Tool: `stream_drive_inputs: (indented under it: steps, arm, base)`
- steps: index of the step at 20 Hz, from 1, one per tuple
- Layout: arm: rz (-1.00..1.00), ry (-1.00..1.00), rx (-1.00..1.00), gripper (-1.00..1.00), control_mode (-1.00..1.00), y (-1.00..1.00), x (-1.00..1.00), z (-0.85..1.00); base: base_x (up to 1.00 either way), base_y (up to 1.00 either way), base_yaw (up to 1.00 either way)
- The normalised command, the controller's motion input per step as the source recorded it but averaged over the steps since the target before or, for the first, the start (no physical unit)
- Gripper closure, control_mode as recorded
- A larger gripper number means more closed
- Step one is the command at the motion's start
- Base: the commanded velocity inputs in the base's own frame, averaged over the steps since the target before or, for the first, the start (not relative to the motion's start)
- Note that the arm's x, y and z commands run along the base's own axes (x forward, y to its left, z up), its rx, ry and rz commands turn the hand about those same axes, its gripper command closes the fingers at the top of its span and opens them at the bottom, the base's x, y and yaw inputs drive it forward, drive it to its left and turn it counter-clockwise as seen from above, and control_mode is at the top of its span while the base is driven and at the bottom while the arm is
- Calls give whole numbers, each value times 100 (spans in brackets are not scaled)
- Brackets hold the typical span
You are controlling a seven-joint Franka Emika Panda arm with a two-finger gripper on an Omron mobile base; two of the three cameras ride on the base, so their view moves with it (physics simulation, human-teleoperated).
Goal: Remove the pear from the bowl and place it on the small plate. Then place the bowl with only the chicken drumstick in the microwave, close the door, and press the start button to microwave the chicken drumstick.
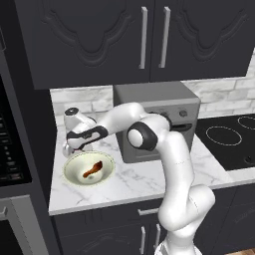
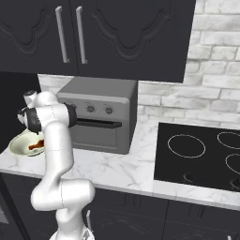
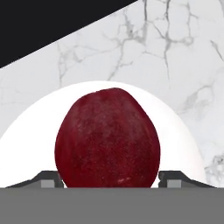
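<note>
You see the dark red pear on the small white plate, between the spread fingertips; whether the claw grips it, you cannot tell.

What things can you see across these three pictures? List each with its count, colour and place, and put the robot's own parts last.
pear: one, dark red, on the small plate
small plate: one, white, on the counter
bowl: one, pale, on the counter left of the oven
chicken drumstick: one, brown, in the bowl
oven: one, grey, against the wall
hob: one, black, right of the oven
gripper: one, dark tips either side of the pear
</note>
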Motion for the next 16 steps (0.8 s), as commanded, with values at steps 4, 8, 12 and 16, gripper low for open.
stream_drive_inputs:
  steps: [4, 8, 12, 16]
  arm:
    - [-1, 0, 0, -100, -100, 0, -7, 28]
    - [0, -5, 0, -100, -100, -2, -37, 70]
    - [-5, -3, 0, -100, -100, -8, -62, 36]
    - [-20, 0, 7, -100, -100, -39, -84, 0]
  base:
    - [0, 0, 0]
    - [0, 0, 0]
    - [0, 0, 0]
    - [0, 0, 0]
